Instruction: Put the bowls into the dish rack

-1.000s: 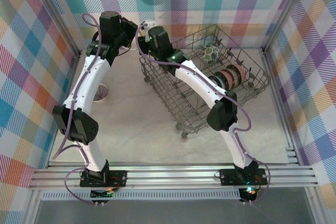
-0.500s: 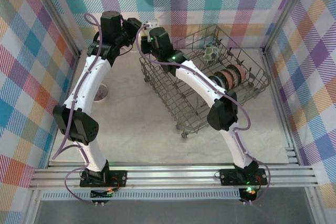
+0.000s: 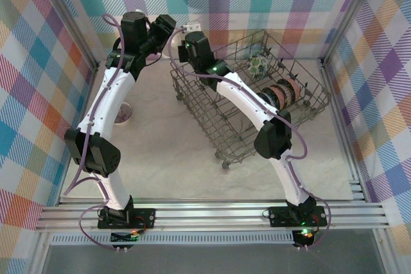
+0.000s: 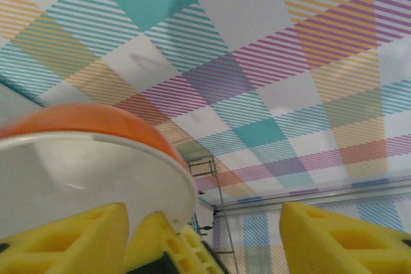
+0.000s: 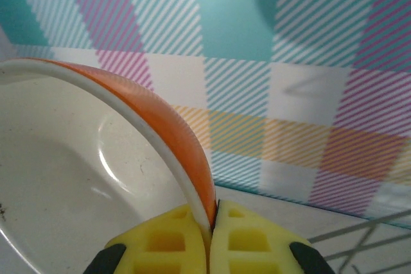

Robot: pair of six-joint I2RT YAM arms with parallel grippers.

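Note:
A plain orange bowl (image 5: 77,178) with a white inside hangs at the back of the table, just left of the dish rack (image 3: 205,117). My right gripper (image 5: 210,222) is shut on its rim, one pad inside and one outside. In the left wrist view the orange bowl (image 4: 90,158) sits by the left finger, and the right arm's yellow fingers (image 4: 168,243) pinch its edge. My left gripper (image 4: 205,242) stands open, jaws wide apart. In the top view both grippers meet near the rack's far left corner: left gripper (image 3: 168,25), right gripper (image 3: 184,34).
The wire rack holds a green patterned bowl (image 3: 259,65) at the back and a row of upright bowls (image 3: 280,93) on the right. Another bowl (image 3: 124,113) rests on the table, partly under the left arm. Checked walls close in behind and at both sides.
My left gripper has opened off the orange bowl and swung slightly up and back. The right gripper stays shut on the bowl's rim.

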